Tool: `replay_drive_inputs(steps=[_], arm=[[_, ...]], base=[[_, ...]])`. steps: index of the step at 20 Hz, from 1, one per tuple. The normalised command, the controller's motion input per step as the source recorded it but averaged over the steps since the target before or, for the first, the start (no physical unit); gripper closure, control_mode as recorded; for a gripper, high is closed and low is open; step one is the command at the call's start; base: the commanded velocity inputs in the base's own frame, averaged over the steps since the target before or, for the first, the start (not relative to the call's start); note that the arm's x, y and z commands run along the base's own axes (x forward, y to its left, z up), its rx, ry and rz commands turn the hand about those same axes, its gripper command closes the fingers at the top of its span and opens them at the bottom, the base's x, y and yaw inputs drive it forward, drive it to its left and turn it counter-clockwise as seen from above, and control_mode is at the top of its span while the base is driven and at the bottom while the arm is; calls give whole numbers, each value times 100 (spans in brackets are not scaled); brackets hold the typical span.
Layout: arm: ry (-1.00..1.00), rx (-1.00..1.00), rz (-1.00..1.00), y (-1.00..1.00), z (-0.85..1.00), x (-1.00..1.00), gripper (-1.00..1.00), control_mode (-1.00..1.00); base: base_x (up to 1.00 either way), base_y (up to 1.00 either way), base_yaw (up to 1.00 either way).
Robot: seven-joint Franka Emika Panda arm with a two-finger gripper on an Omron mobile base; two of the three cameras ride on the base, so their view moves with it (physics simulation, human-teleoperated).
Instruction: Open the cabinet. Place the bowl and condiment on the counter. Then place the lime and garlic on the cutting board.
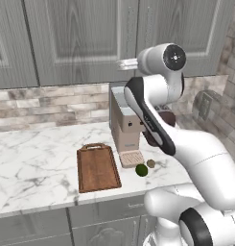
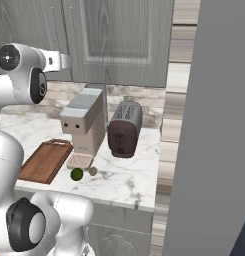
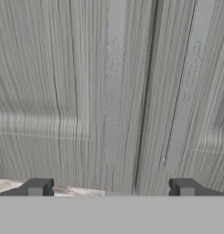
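Cabinet (image 1: 80, 38) doors are shut. One lime (image 1: 141, 169), one garlic (image 1: 151, 164), one cutting board (image 1: 97, 168) sit on the counter (image 1: 32, 163). Gripper (image 3: 111, 188) spread wide, holding nothing.

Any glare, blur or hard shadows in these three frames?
Left base view: flat even light, no glare; soft faint shadows under the cutting board and lime. Right base view: same flat light; a big featureless grey panel blocks the right side. Hand view: cabinet doors close up, wood grain smeared and stretched, low detail; no motion blur anywhere.
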Motion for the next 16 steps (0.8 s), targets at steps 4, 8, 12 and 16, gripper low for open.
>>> replay_drive_inputs(steps=[4, 8, 12, 16], arm=[[0, 0, 0, 0, 3, 21, -100, -100], [0, 0, 0, 8, 0, 26, -100, -100], [0, 0, 0, 14, 0, 28, -100, -100], [0, 0, 1, 10, 0, 28, -100, -100]], base=[[0, 0, 0], [0, 0, 0], [0, 0, 0], [0, 0, 0]])
